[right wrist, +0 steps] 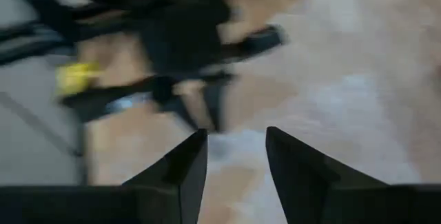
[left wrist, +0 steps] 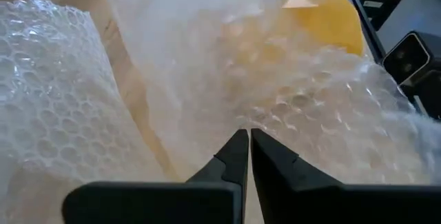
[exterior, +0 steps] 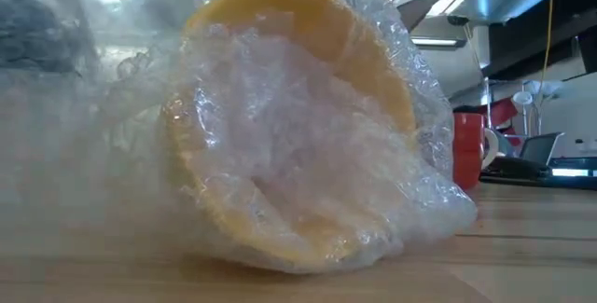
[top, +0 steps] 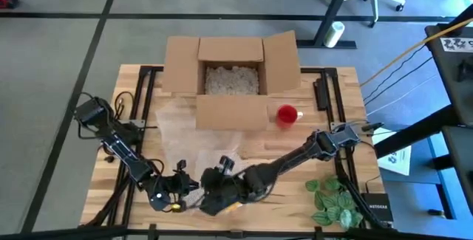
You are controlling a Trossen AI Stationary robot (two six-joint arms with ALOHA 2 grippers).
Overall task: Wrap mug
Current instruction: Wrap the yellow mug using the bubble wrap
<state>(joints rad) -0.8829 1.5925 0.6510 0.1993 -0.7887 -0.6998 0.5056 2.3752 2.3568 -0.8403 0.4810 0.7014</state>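
Yellow mug (exterior: 280, 126) lies on its side at the table's (top: 325, 155) front edge, swathed in bubble wrap (exterior: 308, 163). Left gripper (left wrist: 242, 141) has fingers pinched together on the wrap beside the mug. Right gripper (right wrist: 234, 148) sits just right of it, fingers apart, holding nothing. Red mug (top: 287, 114) stands by the cardboard box (top: 230, 70).

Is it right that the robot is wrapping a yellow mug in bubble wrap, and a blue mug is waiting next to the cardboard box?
Not quite. The waiting mug beside the cardboard box is red, not blue, as the high view shows. The rest holds: the yellow mug lies in bubble wrap.
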